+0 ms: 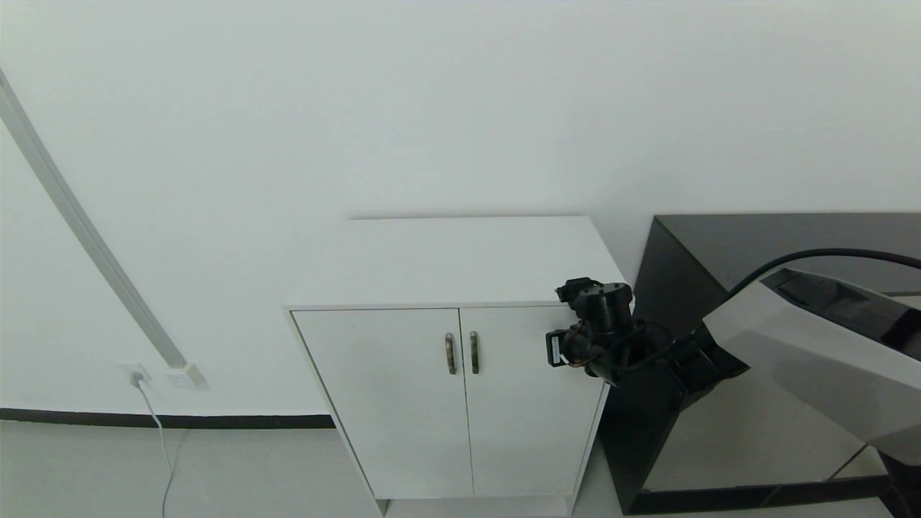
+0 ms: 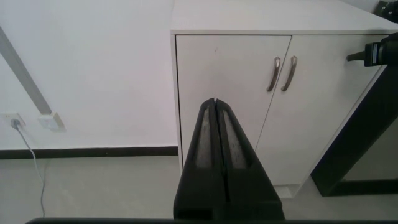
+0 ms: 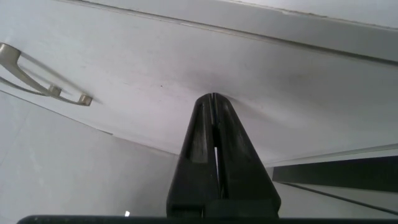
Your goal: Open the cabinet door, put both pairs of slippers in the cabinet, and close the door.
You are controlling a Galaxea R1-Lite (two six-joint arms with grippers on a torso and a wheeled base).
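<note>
The white cabinet [image 1: 460, 266] stands against the wall with both doors shut. Its two metal handles [image 1: 461, 352] meet at the middle. My right gripper [image 1: 570, 295] is shut and hangs just in front of the right door's [image 1: 529, 410] upper outer corner. In the right wrist view the right gripper [image 3: 214, 98] points at the door panel just under its top edge, with the handles [image 3: 37, 78] off to one side. My left gripper [image 2: 214, 102] is shut with nothing in it. It is held well back from the cabinet [image 2: 230, 93], facing the left door.
A black cabinet [image 1: 719, 252] stands right beside the white one, on its right. At the left, a wall socket [image 1: 135, 375] with a cable [image 1: 164, 446] running to the floor sits below a slanted white conduit [image 1: 79, 223]. Bare floor lies in front of the left door.
</note>
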